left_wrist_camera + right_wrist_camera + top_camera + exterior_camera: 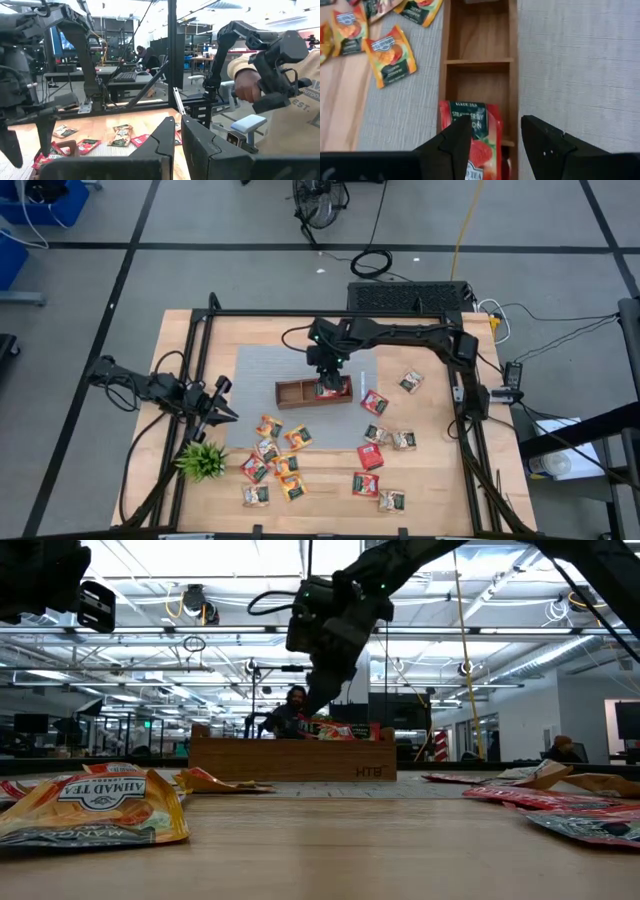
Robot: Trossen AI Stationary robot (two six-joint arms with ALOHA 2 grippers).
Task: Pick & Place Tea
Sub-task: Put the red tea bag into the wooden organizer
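The brown wooden tray (296,393) lies on a grey mat (262,368) at mid-table. A red tea sachet (472,131) lies across the divider of its right end compartment, one edge up on the tray's long wall. It shows above the rim in the low view (338,730). My right gripper (496,125) hangs open above that compartment (328,380), slanting down, clear of the sachet (315,702). Other tea sachets lie loose on the table: orange ones (297,438) near left, red ones (370,457) near right. My left gripper (224,412) waits shut at the table's left.
A small green plant (203,461) stands at the near left, close to my left gripper. Black frame rails (300,314) run along the table's edges. The tray's other two compartments (479,35) show mostly bare wood. A person's hand (247,87) shows beyond the table.
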